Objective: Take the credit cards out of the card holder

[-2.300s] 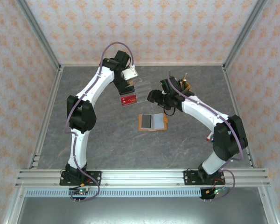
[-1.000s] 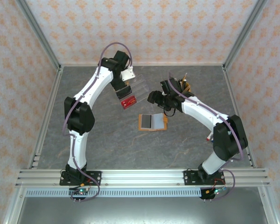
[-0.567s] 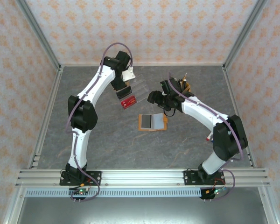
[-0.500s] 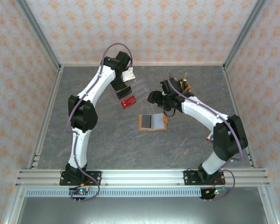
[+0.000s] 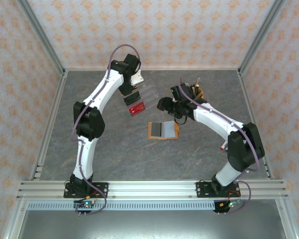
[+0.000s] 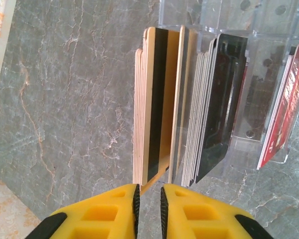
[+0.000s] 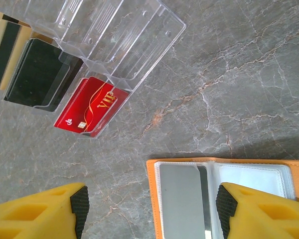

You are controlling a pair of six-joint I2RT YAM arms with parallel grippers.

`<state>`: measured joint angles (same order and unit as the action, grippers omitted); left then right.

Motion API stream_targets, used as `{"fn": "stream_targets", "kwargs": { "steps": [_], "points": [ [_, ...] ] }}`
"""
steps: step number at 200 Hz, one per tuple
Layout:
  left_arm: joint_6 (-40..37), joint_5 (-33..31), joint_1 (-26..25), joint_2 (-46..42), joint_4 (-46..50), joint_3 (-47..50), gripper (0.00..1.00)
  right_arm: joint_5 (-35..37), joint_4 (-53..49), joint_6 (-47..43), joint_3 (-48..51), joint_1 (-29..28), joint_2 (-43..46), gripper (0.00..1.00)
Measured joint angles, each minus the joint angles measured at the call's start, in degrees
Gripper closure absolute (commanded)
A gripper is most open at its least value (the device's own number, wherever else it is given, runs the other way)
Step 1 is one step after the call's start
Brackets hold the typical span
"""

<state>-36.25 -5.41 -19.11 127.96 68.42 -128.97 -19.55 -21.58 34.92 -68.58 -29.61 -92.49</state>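
Orange-rimmed and spread open flat, the card holder (image 5: 163,130) lay mid-table. The right gripper (image 7: 152,211) hung just beyond it, jaws wide and empty. Farther off, the left gripper (image 6: 149,203) stood narrowly parted behind gold cards (image 6: 157,99) upright in a clear tray (image 7: 139,40).

The rack (image 6: 269,30) sitting ahead of the left claw (image 6: 148,199), the card holder (image 7: 249,174) under the right claw (image 7: 152,206).
Cards (image 6: 157,99) are standing on edge at the rack's left end, just beyond the left claw; the card holder is lying open under the right claw, toward its right finger, the rack sitting ahead-left.
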Motion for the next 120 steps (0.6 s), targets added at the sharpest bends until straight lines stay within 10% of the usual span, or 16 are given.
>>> {"fn": "stream_targets", "kwargs": {
  "steps": [120],
  "points": [
    [13.29,2.64,0.04,-7.5,-8.76,5.86,0.48,2.36,-0.66,-1.18,0.13,-1.53,0.83,0.33]
  ]
}}
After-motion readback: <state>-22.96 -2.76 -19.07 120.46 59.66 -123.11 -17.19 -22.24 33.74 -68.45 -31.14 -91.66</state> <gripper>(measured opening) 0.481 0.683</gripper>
